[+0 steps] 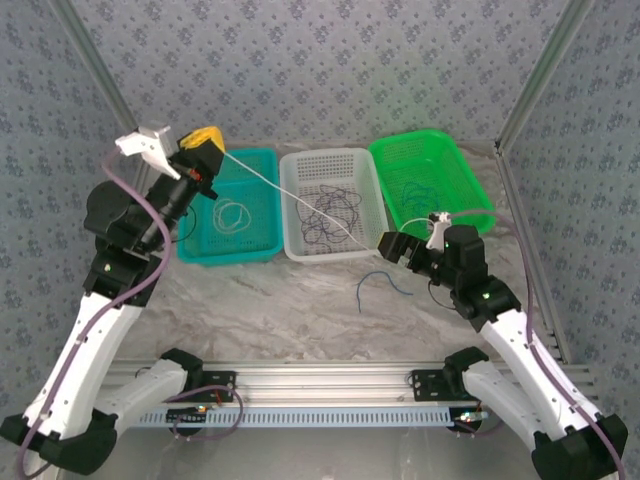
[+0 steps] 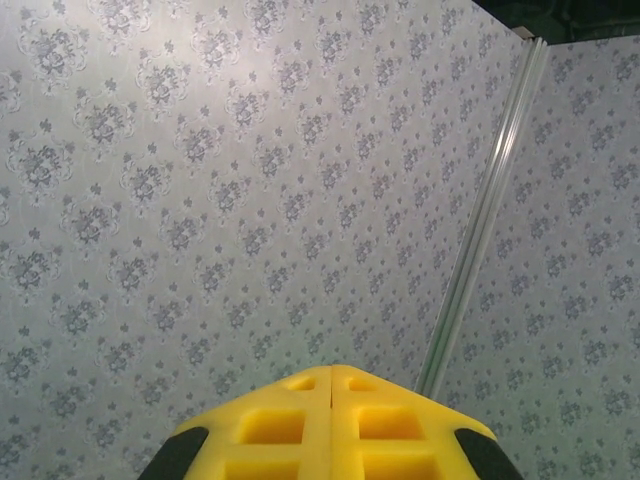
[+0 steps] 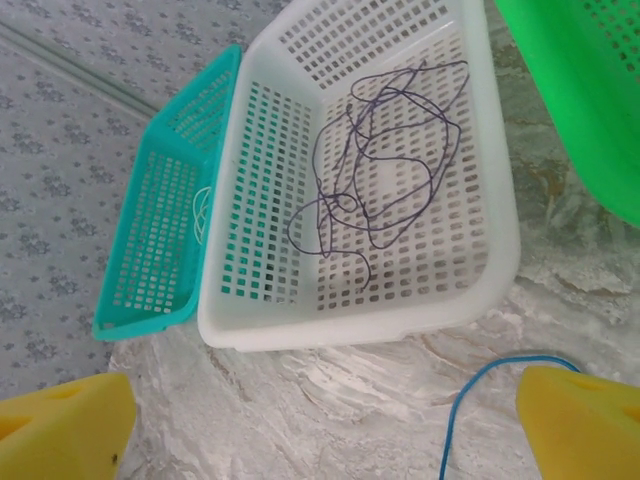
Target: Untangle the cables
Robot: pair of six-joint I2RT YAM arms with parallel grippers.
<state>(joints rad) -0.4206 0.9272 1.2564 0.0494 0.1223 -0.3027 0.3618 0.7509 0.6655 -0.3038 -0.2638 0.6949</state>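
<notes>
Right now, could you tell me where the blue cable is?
In the top view, the blue cable lies on the table before the white basket, beside the right gripper.

A marble-patterned table (image 1: pixel 300 300) is boxed in by panels of grey-blue wallpaper with small dark floral motifs: the back wall (image 1: pixel 330 70) behind it, softly lit at the centre, and the side walls (image 1: pixel 590 180) flanking it. Aluminium posts (image 1: pixel 535 75) rise at its far corners, and an aluminium rail (image 1: pixel 320 380) runs along its near edge
</notes>
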